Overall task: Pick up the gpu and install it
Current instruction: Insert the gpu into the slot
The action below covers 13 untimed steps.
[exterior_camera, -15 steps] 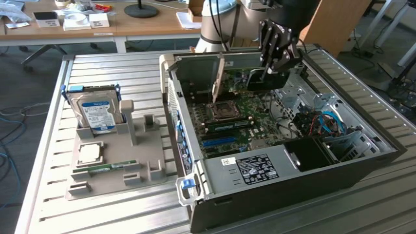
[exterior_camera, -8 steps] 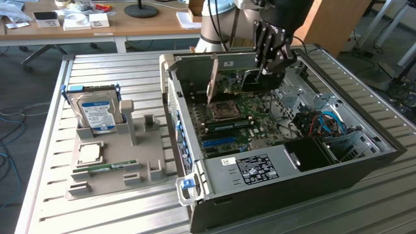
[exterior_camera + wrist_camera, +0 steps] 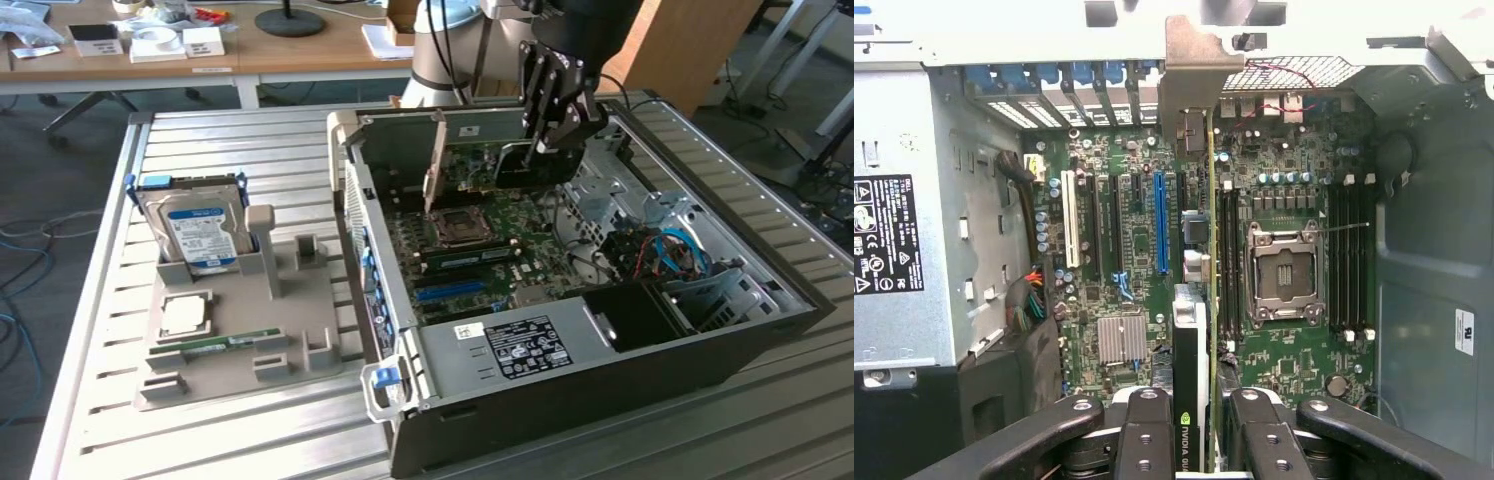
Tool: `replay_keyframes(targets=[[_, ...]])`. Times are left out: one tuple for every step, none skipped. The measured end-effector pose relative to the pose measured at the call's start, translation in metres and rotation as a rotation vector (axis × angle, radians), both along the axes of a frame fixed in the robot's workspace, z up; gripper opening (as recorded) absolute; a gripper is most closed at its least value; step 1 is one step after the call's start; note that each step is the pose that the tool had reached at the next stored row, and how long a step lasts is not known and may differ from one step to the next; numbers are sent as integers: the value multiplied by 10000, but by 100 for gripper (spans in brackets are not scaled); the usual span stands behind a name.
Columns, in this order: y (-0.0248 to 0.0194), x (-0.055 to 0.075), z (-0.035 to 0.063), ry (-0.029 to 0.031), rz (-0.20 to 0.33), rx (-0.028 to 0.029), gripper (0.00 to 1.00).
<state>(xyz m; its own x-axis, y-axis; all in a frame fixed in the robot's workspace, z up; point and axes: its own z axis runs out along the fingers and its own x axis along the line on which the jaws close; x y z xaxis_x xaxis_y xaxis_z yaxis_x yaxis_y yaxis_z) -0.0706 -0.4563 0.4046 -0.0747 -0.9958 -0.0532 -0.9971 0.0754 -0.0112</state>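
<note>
1. gpu (image 3: 483,165) (image 3: 1191,350) is clamped between the gripper (image 3: 554,140) (image 3: 1201,420) fingers (image 3: 1149,435), one on each face of the card.
2. Card stands on edge, cooler block to one side; its silver bracket (image 3: 1199,70) points at the case's rear wall.
3. It hangs around the computer case's open top, over the motherboard (image 3: 467,265) and well clear of it. It touches no slot.
4. Wrist view: card edge runs between the blue slot (image 3: 1161,220) and the CPU socket (image 3: 1282,273).
5. Power supply (image 3: 904,230) sits at the case wall, apart from the card.
6. Outside the case, at the exterior view's left, a grey holder (image 3: 240,330) on the slatted table (image 3: 227,160) carries a hard drive (image 3: 200,235) upright and a memory stick (image 3: 214,345) lying flat.
</note>
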Motion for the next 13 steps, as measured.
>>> replay_keyframes(targets=[[0,0,0,0,1,0,27],[0,0,0,1,0,1,27],[0,0,0,1,0,0,27],[0,0,0,1,0,0,27],[0,0,0,0,0,0,27],[0,0,0,1,1,0,27],[0,-3,0,0,0,1,27],[0,-13,-2,-1,-1,2,27],[0,-25,-2,-2,-1,2,27],[0,-34,-2,-1,0,1,27],[0,-38,-2,-1,0,0,27],[0,-39,-2,-1,0,0,27],[0,-39,-2,-1,1,0,27]])
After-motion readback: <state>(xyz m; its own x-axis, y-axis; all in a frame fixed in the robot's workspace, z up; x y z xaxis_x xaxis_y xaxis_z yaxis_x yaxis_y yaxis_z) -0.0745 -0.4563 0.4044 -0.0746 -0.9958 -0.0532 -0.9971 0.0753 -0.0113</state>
